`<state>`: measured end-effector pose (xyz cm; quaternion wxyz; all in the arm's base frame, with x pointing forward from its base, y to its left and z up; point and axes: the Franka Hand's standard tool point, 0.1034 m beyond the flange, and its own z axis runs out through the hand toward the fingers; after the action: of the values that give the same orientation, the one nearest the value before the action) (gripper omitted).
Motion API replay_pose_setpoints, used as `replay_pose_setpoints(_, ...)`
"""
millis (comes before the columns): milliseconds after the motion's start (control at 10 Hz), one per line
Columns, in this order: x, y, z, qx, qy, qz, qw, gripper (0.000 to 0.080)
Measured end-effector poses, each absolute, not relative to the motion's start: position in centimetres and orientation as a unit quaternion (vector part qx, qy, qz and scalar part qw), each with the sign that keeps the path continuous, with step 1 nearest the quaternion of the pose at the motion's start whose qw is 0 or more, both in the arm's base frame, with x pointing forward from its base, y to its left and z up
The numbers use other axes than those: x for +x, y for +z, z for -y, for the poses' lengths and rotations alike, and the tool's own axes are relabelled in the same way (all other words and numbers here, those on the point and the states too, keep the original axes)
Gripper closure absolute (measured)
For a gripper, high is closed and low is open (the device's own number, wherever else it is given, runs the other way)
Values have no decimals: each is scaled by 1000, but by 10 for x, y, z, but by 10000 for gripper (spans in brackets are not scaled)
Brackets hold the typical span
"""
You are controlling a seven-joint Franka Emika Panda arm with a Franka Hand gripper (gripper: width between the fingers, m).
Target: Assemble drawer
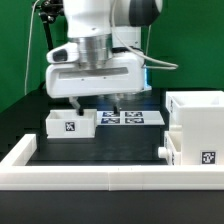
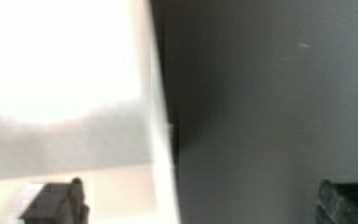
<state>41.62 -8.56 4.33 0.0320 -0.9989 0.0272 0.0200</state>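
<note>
A small white open-top tray with a square tag on its front lies on the black table at the exterior view's left. My gripper hangs just above it, open and empty. One finger is over the tray and the other over the bare table. In the wrist view the tray fills one side as a blurred white surface, and the gripper has its jaws wide apart with one fingertip over the white. The tall white drawer shell stands at the right, with a second tray and its white knob in its lower slot.
A low white rim borders the black table along the front and left. A green wall stands behind the arm. Bare dark table shows beside the tray in the wrist view.
</note>
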Motion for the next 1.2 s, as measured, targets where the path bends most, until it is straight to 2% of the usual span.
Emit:
replay_pose_setpoints(100, 409, 41, 86, -999, 22, -22, 31, 150)
replay_pose_setpoints(300, 411, 45, 89, -999, 17, -6, 31, 150)
replay_pose_setpoints(800, 409, 43, 86, -999, 19, -9, 30, 150)
replay_pose_setpoints(1000, 393, 29, 78, -1000, 22, -14, 18, 150)
replay_pose_setpoints(1200, 386, 17, 85, -999, 25, -14, 15, 150)
